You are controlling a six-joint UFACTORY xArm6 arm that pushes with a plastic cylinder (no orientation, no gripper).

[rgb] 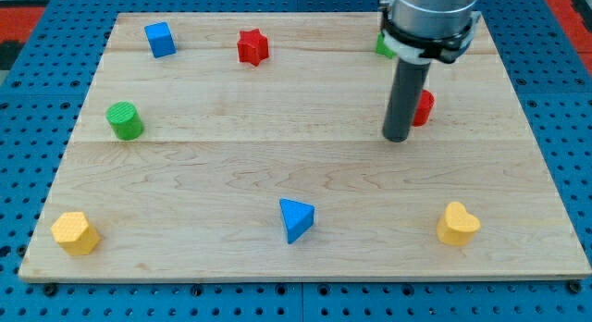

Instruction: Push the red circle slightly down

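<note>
The red circle (425, 107) is a short red cylinder on the wooden board (231, 174) at the view's right, mostly hidden behind my rod. My tip (398, 137) rests on the board just left of and slightly below the red circle, close to it or touching its left side; I cannot tell which.
A green block (383, 46) is partly hidden behind the arm above the red circle. A red star (252, 47), a blue cube (160, 39), a green cylinder (124, 120), a yellow block (74, 233), a blue triangle (296, 218) and a yellow heart (458, 224) lie around the board.
</note>
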